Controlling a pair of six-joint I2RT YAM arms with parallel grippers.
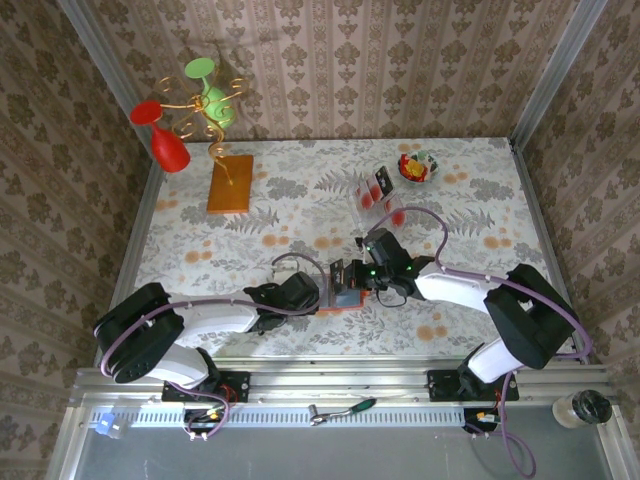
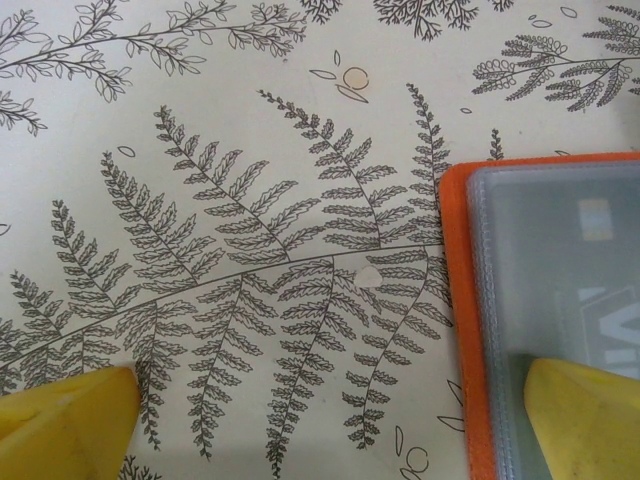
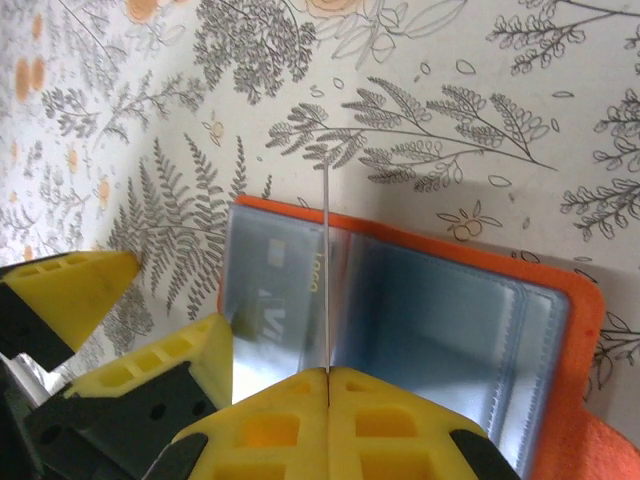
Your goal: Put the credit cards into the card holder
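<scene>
Card holder (image 3: 420, 310): open flat on surface, soft, slick sleeves; steady it by the orange border. Left end effector (image 2: 330, 380): wide, astride holder's left edge. Right end effector (image 3: 328, 390): pinching thin sheet (image 3: 327, 260) upright over holder's fold, likely a stiff card.

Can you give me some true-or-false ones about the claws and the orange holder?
1. The holder lies open. True.
2. The right claw is wide open. False: it is shut on a card, held on its edge over the holder.
3. The left claw is open. True.
4. The holder is green inside. False: it is grey-blue inside, with an orange edge.
</scene>
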